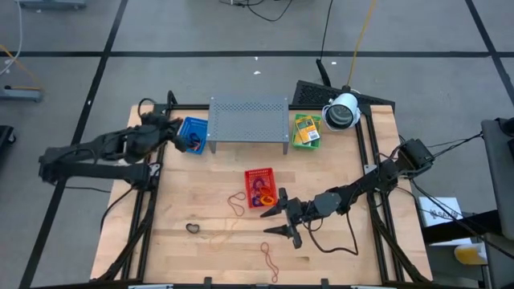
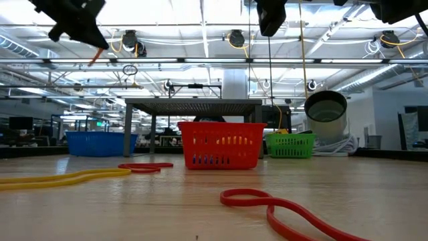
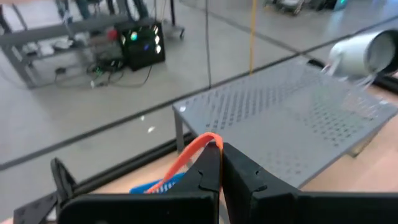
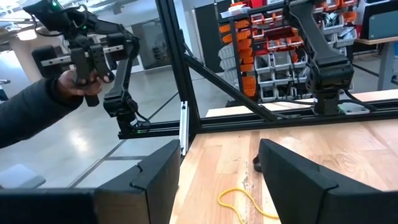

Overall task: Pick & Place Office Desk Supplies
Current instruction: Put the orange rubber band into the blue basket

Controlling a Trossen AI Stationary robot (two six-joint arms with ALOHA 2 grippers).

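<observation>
My left gripper (image 1: 175, 127) hovers high over the table's far left, beside the blue basket (image 1: 193, 134), shut on an orange rubber band (image 3: 198, 149). My right gripper (image 1: 271, 221) stands open and level over the table's near middle, just in front of the red basket (image 1: 259, 187), with nothing between its fingers. Loose rubber bands lie flat on the wood: a red one (image 1: 237, 203), a black one (image 1: 193, 228), another red one (image 1: 269, 261) and a yellow one (image 4: 239, 202). Yellow-and-green packets (image 1: 306, 130) lie in the green basket. My left gripper pinches the orange rubber band at one end of its loop (image 3: 211, 140), between the two fingertips. The rest of the band trails down and away from the tips (image 2: 97, 55), slack and lifted clear of the table.
A grey perforated rack (image 1: 249, 120) stands at the far middle, between the blue and green baskets. A white cylinder (image 1: 343, 111) sits at the far right. Bare wood lies around the near bands. A person's hand with a controller (image 4: 81, 74) shows beyond the table.
</observation>
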